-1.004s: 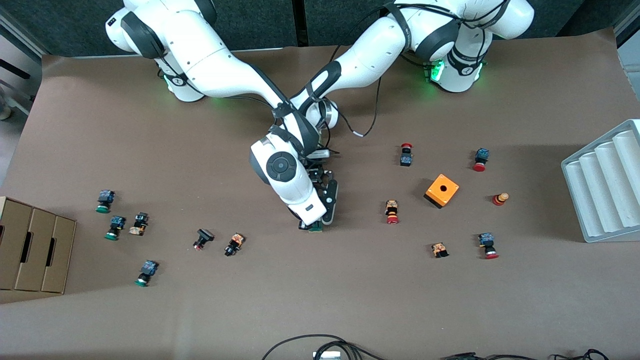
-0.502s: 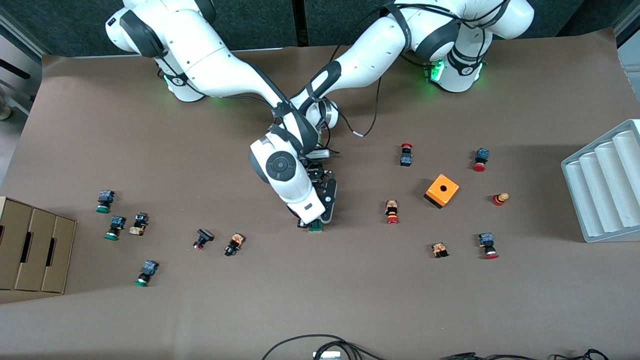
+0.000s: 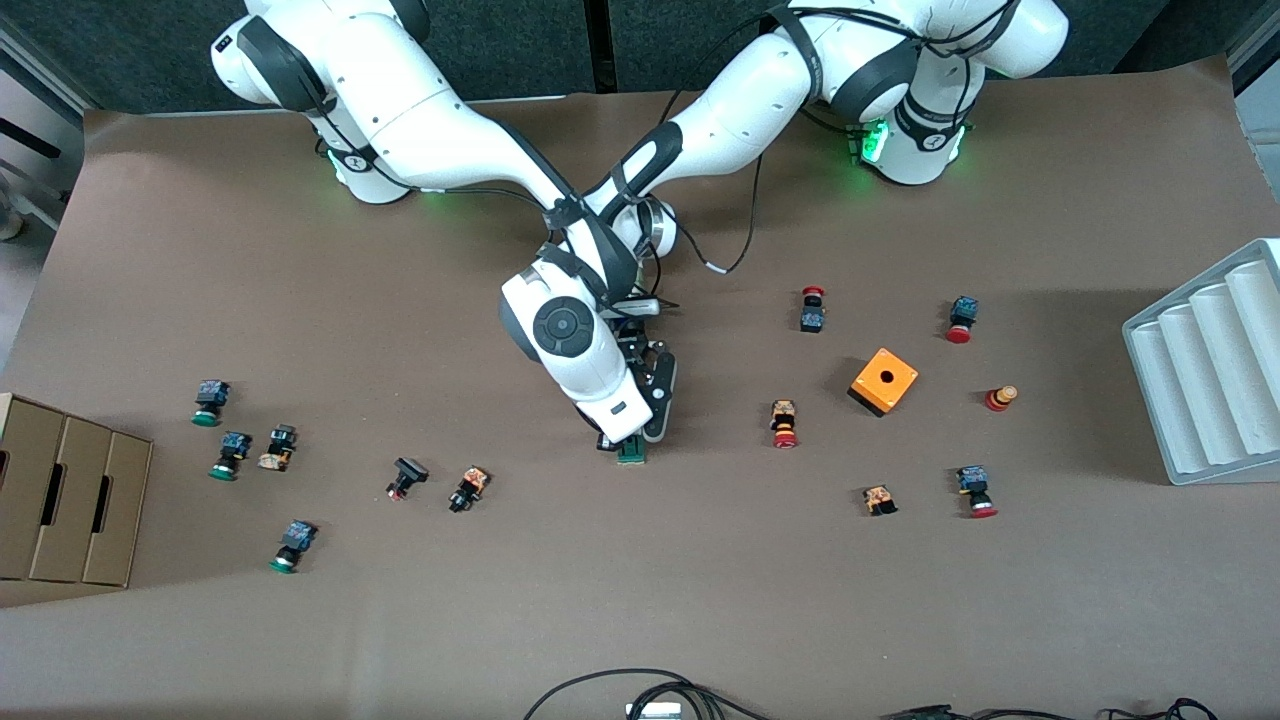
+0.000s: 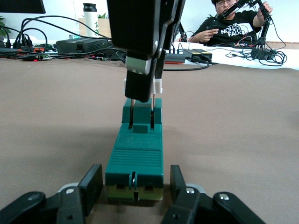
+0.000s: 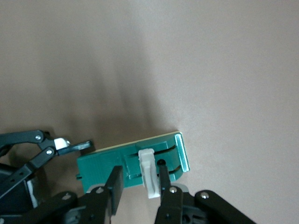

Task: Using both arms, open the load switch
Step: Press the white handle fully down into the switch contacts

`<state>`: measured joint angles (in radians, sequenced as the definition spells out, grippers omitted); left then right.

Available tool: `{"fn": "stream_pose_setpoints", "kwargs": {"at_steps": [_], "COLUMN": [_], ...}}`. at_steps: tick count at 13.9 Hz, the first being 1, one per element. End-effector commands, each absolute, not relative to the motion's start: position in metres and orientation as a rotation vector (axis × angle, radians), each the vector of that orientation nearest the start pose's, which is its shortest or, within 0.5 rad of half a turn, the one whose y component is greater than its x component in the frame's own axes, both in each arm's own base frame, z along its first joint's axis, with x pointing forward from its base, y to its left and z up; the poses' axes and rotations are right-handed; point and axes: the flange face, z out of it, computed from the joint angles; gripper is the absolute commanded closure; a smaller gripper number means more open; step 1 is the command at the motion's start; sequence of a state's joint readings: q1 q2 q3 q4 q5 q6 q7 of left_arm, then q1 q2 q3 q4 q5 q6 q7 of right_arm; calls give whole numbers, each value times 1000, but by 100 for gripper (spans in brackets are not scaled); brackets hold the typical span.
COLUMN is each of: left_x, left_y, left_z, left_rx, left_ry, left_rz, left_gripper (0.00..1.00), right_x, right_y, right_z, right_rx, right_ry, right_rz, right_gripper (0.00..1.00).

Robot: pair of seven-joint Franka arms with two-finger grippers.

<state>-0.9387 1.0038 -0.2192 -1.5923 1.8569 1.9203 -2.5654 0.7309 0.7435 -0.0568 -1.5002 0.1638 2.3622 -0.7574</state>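
Observation:
The load switch point(image 3: 631, 453), a slim dark-green block, lies flat on the brown table at its middle. My left gripper point(image 3: 642, 440) lies low along the table. Its fingers point(image 4: 93, 183) flank one end of the load switch point(image 4: 138, 154), shut on its sides. My right gripper point(image 3: 612, 444) comes down from above, mostly hidden under its white wrist in the front view. In the right wrist view the right gripper point(image 5: 139, 184) is shut on the white tab point(image 5: 148, 172) near the other end of the load switch point(image 5: 107, 165). That right gripper point(image 4: 142, 107) also shows in the left wrist view.
An orange cube point(image 3: 884, 381) and several red-capped push buttons lie toward the left arm's end. Several green-capped and dark buttons lie toward the right arm's end, near a cardboard box point(image 3: 60, 500). A ribbed grey tray point(image 3: 1210, 370) stands at the left arm's end. Cables point(image 3: 640, 690) lie at the front edge.
The right arm's wrist has crept slightly toward the robots' bases. Both grips on the load switch look the same.

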Motion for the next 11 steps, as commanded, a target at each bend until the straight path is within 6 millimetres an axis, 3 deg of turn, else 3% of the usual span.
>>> {"fn": "stream_pose_setpoints", "kwargs": {"at_steps": [1,5,11], "left_x": [322,321,321], "left_y": [-572,-573,-573], "left_z": [30,32,32], "left_rx": [-2603,-2605,-2605], "left_ry": [-145,-148,-148], "left_rz": [-1770,-1772,-1772], "left_gripper": [35,35,35], "right_x": [547,547,544], "right_y": [462,462,460], "right_z": [251,259,253], "right_rx": [-2390,-2387,-2391], "right_ry": [-1868,-1869,-1866], "right_rz": [-152,-147,-129], "right_gripper": [62,62,62]}}
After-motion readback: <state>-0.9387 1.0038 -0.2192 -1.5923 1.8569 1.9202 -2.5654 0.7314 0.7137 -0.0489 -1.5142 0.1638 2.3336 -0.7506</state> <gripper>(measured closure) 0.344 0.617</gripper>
